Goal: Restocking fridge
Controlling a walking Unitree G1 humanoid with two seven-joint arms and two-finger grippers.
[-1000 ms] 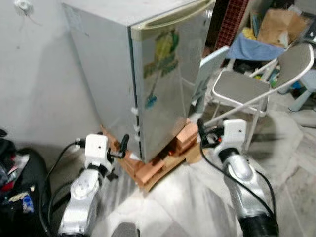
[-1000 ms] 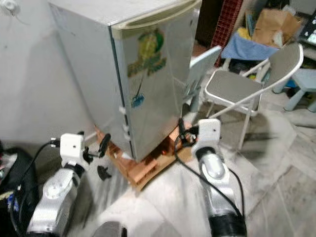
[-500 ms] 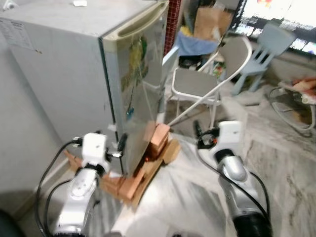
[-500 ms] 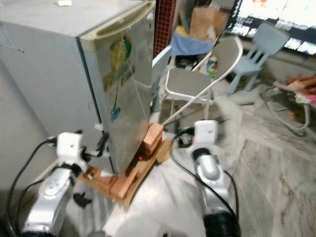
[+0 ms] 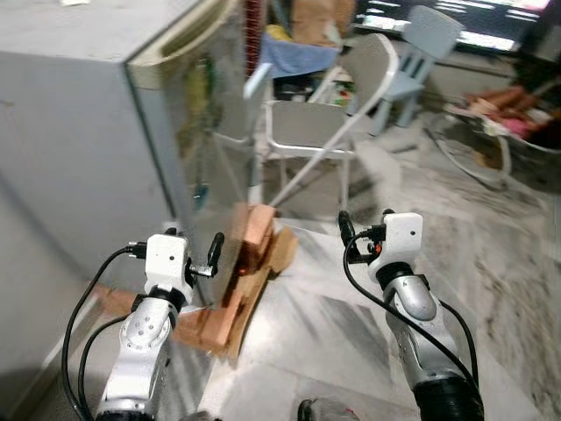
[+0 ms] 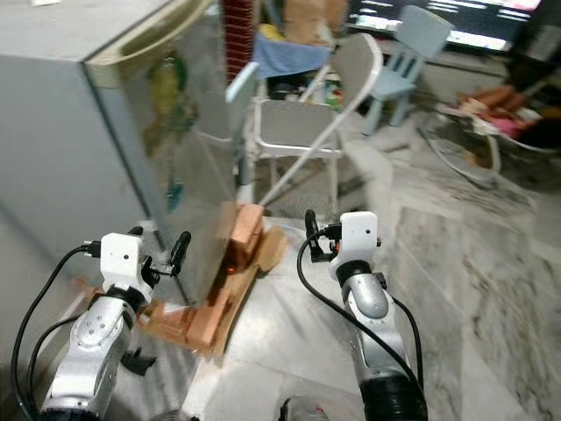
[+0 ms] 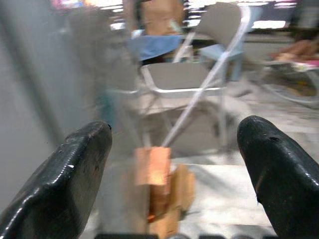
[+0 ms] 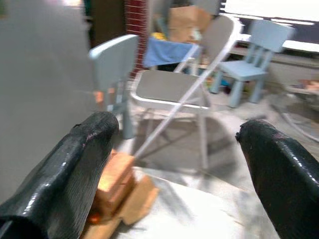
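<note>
A small silver fridge (image 5: 79, 132) stands on the left, and its door (image 5: 197, 114) with a yellow-green sticker is shut. It rests on orange bricks and boards (image 5: 248, 250) laid on the floor. My left gripper (image 7: 174, 149) is open and empty, held low just before the fridge's front corner; one finger (image 5: 216, 249) points up beside the door. My right gripper (image 8: 174, 144) is open too, with nothing between its fingers (image 5: 344, 225), and hovers over the floor to the right of the bricks. The picture is blurred.
A grey folding chair (image 5: 307, 127) stands close behind the bricks, right of the fridge door. Farther back are a light-blue child's chair (image 5: 414, 54), a blue cloth (image 5: 298, 54) and a cardboard box (image 5: 317, 12). Pale marble floor (image 5: 491, 263) stretches to the right.
The whole view has swung to the right, so the fridge now sits further left and more floor shows. Both arms keep the same pose with fingers open.
</note>
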